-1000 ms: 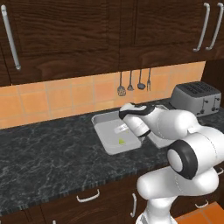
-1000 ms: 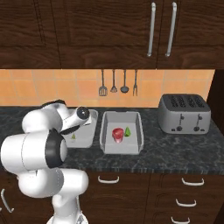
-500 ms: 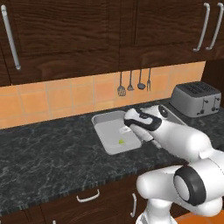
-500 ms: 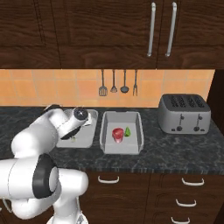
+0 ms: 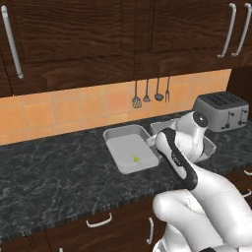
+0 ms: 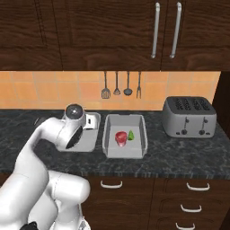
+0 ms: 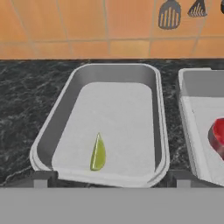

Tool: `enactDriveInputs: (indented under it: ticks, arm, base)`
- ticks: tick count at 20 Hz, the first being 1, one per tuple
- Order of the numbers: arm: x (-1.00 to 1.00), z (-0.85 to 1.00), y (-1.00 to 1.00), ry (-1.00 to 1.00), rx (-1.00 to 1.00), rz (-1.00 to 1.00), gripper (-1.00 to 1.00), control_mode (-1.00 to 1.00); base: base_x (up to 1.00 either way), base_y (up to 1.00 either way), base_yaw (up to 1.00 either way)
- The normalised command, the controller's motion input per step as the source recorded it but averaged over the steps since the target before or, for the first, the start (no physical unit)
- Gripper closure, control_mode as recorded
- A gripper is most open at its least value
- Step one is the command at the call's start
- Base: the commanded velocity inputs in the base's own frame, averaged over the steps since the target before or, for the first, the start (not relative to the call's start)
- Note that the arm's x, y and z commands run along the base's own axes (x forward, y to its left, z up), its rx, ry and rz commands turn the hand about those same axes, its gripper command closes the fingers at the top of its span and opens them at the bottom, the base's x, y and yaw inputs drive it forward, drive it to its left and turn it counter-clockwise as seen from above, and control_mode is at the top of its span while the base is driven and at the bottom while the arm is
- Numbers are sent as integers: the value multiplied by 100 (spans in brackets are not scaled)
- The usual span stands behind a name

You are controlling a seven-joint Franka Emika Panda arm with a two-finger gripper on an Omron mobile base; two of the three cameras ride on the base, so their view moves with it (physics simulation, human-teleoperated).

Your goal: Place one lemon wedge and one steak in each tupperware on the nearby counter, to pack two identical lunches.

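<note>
In the hand view the end effector (image 7: 111,181), fingers spread apart and empty, sits at the bottom edge just below the left tupperware (image 7: 57,118) on the bench (image 7: 26,92). A lemon wedge (image 7: 98,153) lies near that tray's lower rim; a steak (image 7: 217,136) shows at right.

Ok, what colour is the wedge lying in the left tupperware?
Yellow-green; the lemon wedge shows best in the hand view.

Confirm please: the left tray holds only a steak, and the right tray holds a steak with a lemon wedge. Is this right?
Not quite. The left tray holds only a lemon wedge, not a steak, as the hand view shows. The right tray does hold a steak with a lemon wedge beside it, as the right base view shows.
</note>
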Motion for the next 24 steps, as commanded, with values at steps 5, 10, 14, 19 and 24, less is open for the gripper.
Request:
enactDriveInputs:
  ticks: [5,10,14,19,24]
  arm:
    - [-90,40,-10,3,-9,-18,-100,-100]
    - [-100,49,-9,0,0,-8,-100,-100]
    - [-100,64,0,0,0,-1,-100,-100]
    - [-100,84,0,-2,0,0,-100,-100]
    - [-98,38,0,-5,-1,0,-100,-100]
  base:
    - [0,0,0]
    - [0,0,0]
    - [0,0,0]
    - [0,0,0]
    - [0,0,0]
